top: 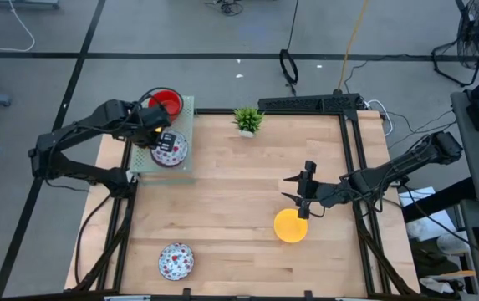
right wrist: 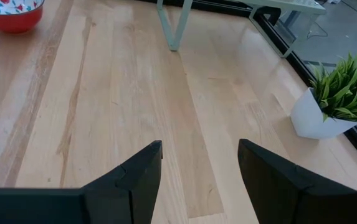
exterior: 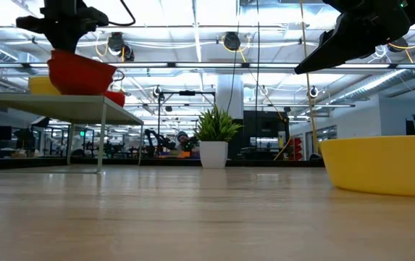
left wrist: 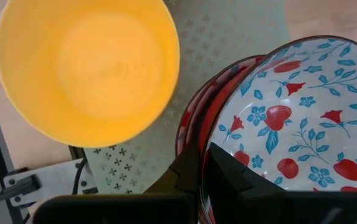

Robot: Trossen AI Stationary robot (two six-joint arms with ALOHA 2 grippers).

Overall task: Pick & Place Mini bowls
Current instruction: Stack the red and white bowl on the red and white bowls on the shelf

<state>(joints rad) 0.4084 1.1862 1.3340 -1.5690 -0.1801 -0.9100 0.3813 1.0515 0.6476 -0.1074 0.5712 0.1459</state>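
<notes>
My left gripper point(top: 162, 138) is over the raised pale-green shelf point(top: 187, 107) at the table's far left and is shut on a white floral bowl with a red outside point(left wrist: 303, 106). A plain red bowl point(top: 165, 102) and a yellow bowl point(left wrist: 88, 68) sit on the same shelf. My right gripper point(right wrist: 200, 168) hangs open above bare wood, just beyond the far side of a yellow bowl point(top: 290, 226) that rests on the table. A second floral bowl point(top: 175, 261) stands near the table's near edge. My left gripper pinches the floral bowl at its rim point(left wrist: 212, 134), with one finger point(left wrist: 234, 171) inside the bowl and the other point(left wrist: 187, 177) against its red outer wall. The fingers come down from above. In the low view the bowl point(exterior: 80, 72) tilts slightly above the shelf top; whether it touches the shelf I cannot tell.
A small potted plant point(top: 248, 120) stands at the far edge of the table. The shelf stands on thin legs point(right wrist: 172, 25). Black frame rails run along the table's right side point(top: 356, 159). Open wood lies across the table's middle.
</notes>
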